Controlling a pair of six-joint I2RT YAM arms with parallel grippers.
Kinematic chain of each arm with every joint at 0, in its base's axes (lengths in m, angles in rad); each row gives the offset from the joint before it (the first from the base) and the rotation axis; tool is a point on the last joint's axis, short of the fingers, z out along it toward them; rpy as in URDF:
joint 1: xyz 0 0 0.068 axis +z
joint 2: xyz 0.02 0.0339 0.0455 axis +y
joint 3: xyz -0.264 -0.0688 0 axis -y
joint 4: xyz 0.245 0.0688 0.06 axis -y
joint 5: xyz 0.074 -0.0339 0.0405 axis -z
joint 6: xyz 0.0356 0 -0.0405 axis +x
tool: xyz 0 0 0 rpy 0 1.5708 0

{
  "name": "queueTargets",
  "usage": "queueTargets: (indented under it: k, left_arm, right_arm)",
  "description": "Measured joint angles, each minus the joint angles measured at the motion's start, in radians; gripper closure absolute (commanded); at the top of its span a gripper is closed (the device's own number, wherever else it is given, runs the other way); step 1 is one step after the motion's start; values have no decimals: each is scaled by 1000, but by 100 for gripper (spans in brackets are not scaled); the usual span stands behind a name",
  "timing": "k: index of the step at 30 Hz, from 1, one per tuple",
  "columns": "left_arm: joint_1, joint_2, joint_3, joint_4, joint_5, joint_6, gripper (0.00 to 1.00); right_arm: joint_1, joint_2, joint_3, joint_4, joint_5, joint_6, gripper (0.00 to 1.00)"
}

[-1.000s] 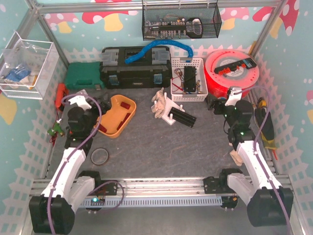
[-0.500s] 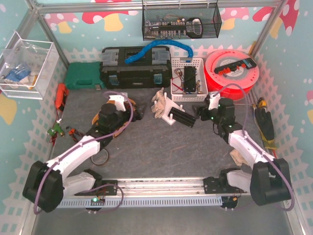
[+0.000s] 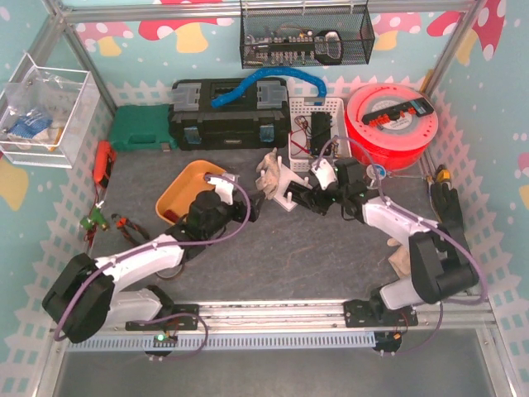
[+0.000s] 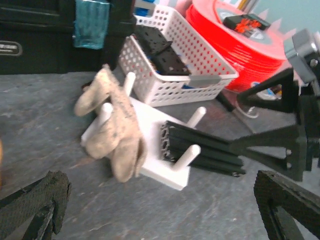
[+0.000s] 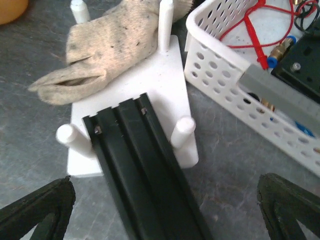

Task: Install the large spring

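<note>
Well, your left claw (image 4: 160,202) and right claw (image 5: 165,200) gape empty near the white pegged plastic plate (image 5: 170,75); large spring maybe hidden, can't spot it. That floppy beige cloth glove (image 5: 110,40) could snag you.

Directly ahead of my left claw (image 4: 160,200) sits the peg plate (image 4: 157,172). The glove (image 4: 112,130) is draped over the plate's pegs to the claw's left, and the rail (image 4: 205,150) lies across its right part. The basket (image 4: 175,75) stands behind the plate, with the spool (image 4: 235,40) further back and to the right. My right claw (image 5: 165,200) hangs over the near end of the same rail, which runs away from it onto the plate between two pegs; the glove lies beyond the rail's far end, and the basket stands to this claw's right, just beside the plate.
</note>
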Motion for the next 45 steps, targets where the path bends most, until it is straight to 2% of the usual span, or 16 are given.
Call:
queueTargets:
  k: [4,8,13,27,34,40,45]
  left_arm:
    - [-8,-33,-69,50,-91,49,1]
    - [-9,-122,-147,86,-206,81,1]
    - [-9,-205,-179,137,-296,98,1]
    - [-11,-226,-188,162,-344,108,1]
    - [-11,-225,-189,169,-352,109,1]
    - [-11,-212,-189,171,-352,109,1]
    - [-11,-207,-189,171,-354,109,1]
  right_arm:
    - [4,91,89,-46,8,-91,3]
    - [3,156,129,-91,8,-164,11]
    - [3,238,164,-153,11,-241,9]
    - [3,328,167,-153,21,-322,6]
    - [-11,340,172,-140,-8,-334,14]
    - [-21,357,182,-139,-43,-339,31]
    - [-23,359,182,-141,-58,-341,35]
